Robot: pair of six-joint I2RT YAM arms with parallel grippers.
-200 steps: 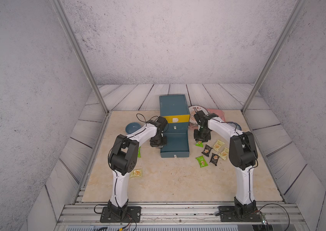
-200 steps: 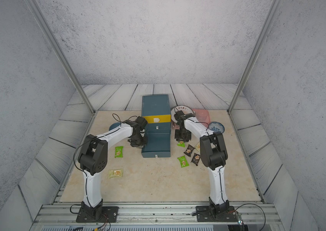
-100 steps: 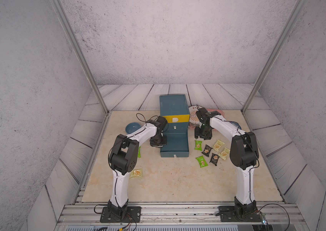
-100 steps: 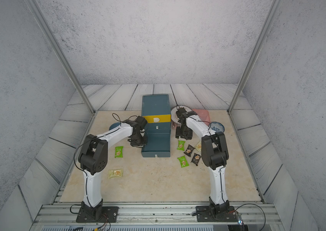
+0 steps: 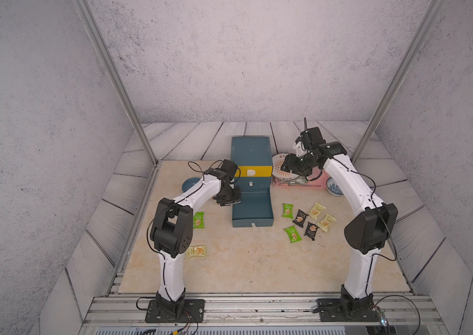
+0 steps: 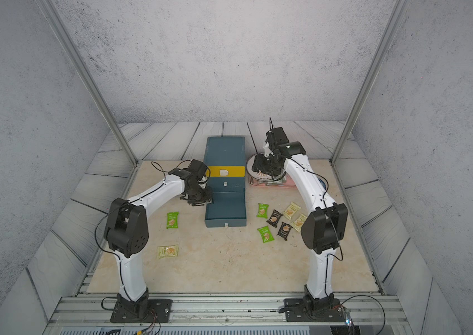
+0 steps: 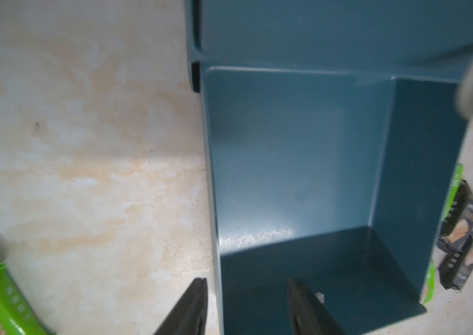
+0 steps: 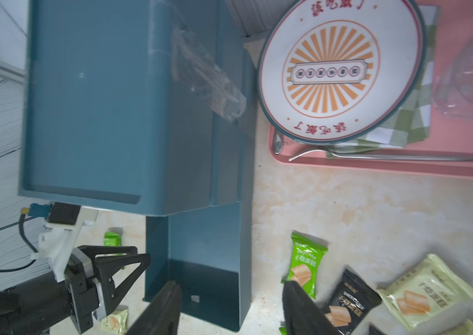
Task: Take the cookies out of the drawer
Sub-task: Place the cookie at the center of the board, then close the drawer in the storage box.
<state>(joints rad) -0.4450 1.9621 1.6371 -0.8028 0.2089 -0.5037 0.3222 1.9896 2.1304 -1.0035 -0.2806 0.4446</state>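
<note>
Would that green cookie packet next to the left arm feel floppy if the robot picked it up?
Probably a bit: the green cookie packet looks like a thin flat wrapper, so its ends may bend. It looks small and likely light. Lying flat on the smooth table, it would likely slide, not roll, when pushed.

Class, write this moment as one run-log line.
drawer: open, empty | cookies: on table, both sides of drawer | left gripper: open, at drawer wall | right gripper: open, holding nothing
</note>
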